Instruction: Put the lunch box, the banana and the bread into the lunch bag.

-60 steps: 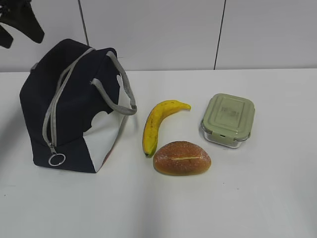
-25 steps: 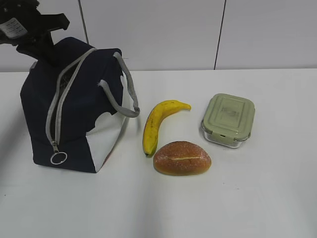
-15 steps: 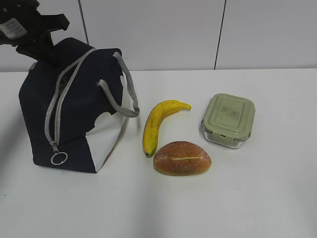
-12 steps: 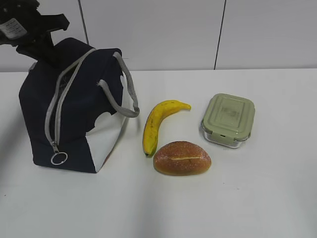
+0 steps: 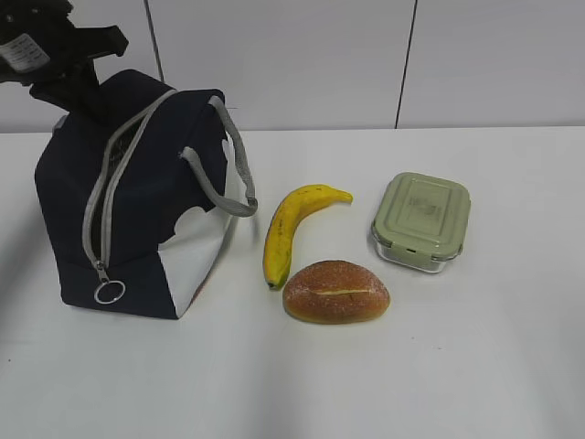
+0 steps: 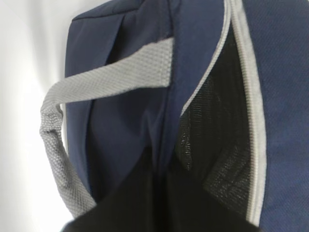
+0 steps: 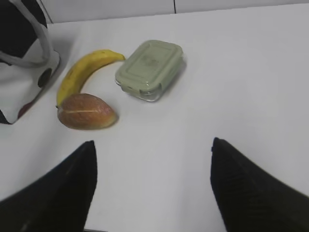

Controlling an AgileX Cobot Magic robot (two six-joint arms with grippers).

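The navy lunch bag (image 5: 137, 201) stands at the left, its zipper (image 5: 101, 206) parted along the top. My left gripper (image 5: 78, 87) sits at the bag's top back corner, shut on the fabric edge beside the opening (image 6: 161, 164); dark mesh lining (image 6: 217, 145) shows inside. The banana (image 5: 288, 229), the bread (image 5: 335, 292) and the green-lidded lunch box (image 5: 421, 220) lie on the table to the bag's right. My right gripper (image 7: 152, 145) is open and empty above bare table, nearer than the bread (image 7: 87, 112), banana (image 7: 79, 75) and lunch box (image 7: 148, 68); it is out of the exterior view.
A grey strap handle (image 5: 224, 174) hangs over the bag's right side toward the banana; the other strap (image 6: 96, 82) loops beside my left gripper. The white table (image 5: 411, 366) meets a white panelled wall (image 5: 320, 55) behind.
My left gripper came down from the upper left onto the bag's top and closed on it. The bag's top shifted slightly and the zipper gap widened. In the last second little moved.
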